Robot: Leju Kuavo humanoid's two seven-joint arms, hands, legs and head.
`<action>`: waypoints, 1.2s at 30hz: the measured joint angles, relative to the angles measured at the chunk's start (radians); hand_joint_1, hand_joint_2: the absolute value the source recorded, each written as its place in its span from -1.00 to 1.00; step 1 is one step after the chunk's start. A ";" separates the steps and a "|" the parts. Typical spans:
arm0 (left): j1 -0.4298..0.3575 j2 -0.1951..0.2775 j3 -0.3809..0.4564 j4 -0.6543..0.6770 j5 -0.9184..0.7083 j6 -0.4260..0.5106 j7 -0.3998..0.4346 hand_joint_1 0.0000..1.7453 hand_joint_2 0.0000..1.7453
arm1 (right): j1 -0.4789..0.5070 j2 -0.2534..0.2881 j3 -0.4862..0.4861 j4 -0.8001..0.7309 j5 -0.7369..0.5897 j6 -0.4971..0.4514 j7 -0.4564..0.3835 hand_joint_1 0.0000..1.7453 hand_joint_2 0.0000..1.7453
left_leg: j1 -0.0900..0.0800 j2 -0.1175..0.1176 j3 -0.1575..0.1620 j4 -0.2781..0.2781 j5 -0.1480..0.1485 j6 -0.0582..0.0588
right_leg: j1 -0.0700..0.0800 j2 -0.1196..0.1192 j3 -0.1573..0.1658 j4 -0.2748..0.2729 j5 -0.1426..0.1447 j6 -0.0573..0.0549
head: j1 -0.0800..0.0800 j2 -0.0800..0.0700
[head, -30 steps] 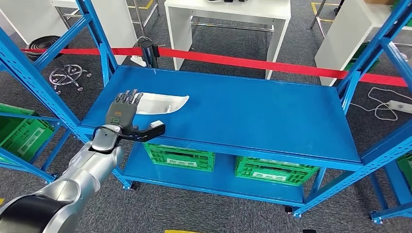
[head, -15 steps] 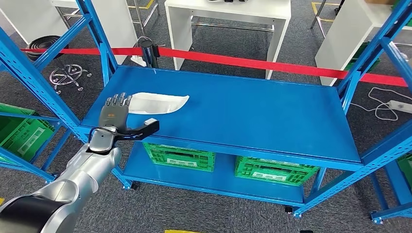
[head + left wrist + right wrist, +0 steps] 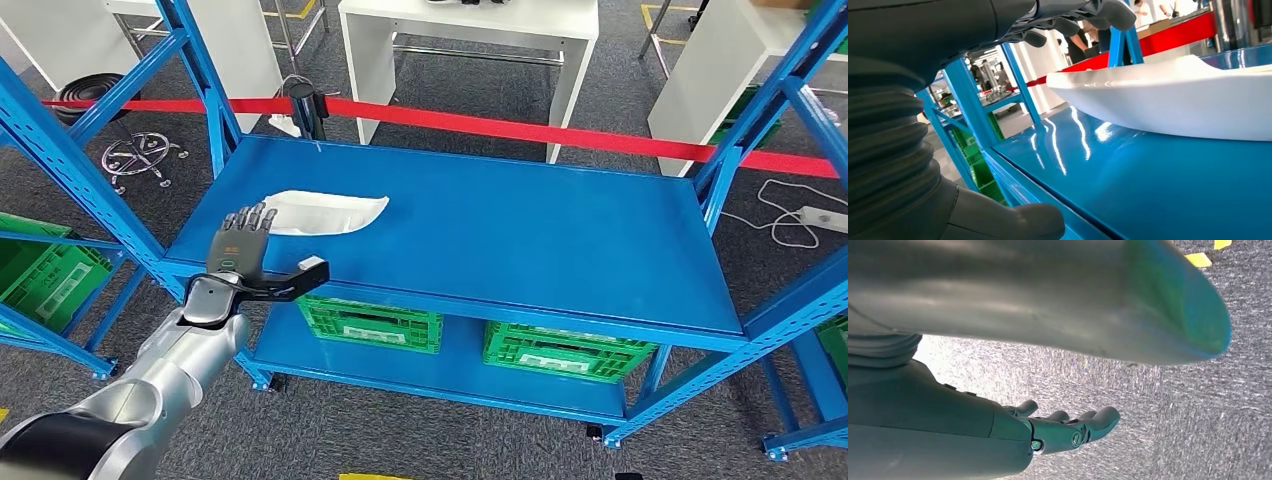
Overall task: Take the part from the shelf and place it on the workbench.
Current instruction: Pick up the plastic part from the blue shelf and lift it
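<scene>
- The part (image 3: pixel 325 212) lay on the top deck of the shelf (image 3: pixel 520 235), toward its left end.
- The left hand (image 3: pixel 240 247) hovered over the deck's front-left corner, just before the part's left tip, apart from it.
- Two crates (image 3: pixel 370 322) (image 3: pixel 560 350) sat side by side on the lower deck.
- A barrier tape (image 3: pixel 560 132) ran behind the shelf, with a workbench (image 3: pixel 470 30) beyond it.
- The right hand (image 3: pixel 1068 430) hung above the floor (image 3: pixel 1198 390).

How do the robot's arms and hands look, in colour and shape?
The left arm is a rounded silver shell with a black section near the shoulder. The left hand is dark grey with segmented fingers and a thick thumb. The right hand looks similar, with a ribbed grey wrist cover.
</scene>
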 joint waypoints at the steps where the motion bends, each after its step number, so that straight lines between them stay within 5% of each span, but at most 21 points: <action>1: 0.003 0.000 0.000 0.000 0.000 0.007 -0.005 -1.00 1.00 | 0.000 0.000 0.000 0.000 0.001 0.002 0.000 -1.00 -1.00 | 0.000 0.000 0.000 0.000 0.000 0.000 | 0.000 0.000 0.000 0.000 0.000 0.000 | 0.000 0.000; 11: 0.021 -0.011 0.000 0.000 -0.005 0.076 -0.033 -0.99 1.00 | -0.001 0.000 0.000 0.000 0.004 0.004 0.009 -1.00 -1.00 | 0.000 0.000 0.000 0.000 0.000 0.000 | 0.000 0.000 0.000 0.000 0.000 0.000 | 0.000 0.000; 15: 0.023 -0.016 0.001 0.000 -0.005 0.087 -0.047 0.10 1.00 | -0.001 0.000 0.000 0.000 0.005 0.004 0.012 -1.00 -1.00 | 0.000 0.000 0.000 0.000 0.000 0.000 | 0.000 0.000 0.000 0.000 0.000 0.000 | 0.000 0.000; 21: 0.024 -0.026 0.002 0.000 -0.004 0.086 -0.060 0.16 1.00 | -0.001 0.000 0.000 0.000 0.005 0.004 0.009 -1.00 -1.00 | 0.000 0.000 0.000 0.000 0.000 0.000 | 0.000 0.000 0.000 0.000 0.000 0.000 | 0.000 0.000; 25: 0.025 -0.028 0.003 0.000 -0.003 0.086 -0.060 0.71 1.00 | -0.001 0.000 0.000 0.000 0.005 0.004 0.008 -1.00 -1.00 | 0.000 0.000 0.000 0.000 0.000 0.000 | 0.000 0.000 0.000 0.000 0.000 0.000 | 0.000 0.000; 36: 0.028 -0.032 0.010 0.000 -0.003 0.077 -0.052 0.94 1.00 | -0.001 0.000 0.000 0.000 0.008 0.006 -0.004 -1.00 -1.00 | 0.000 0.000 0.000 0.000 0.000 0.000 | 0.000 0.000 0.000 0.000 0.000 0.000 | 0.000 0.000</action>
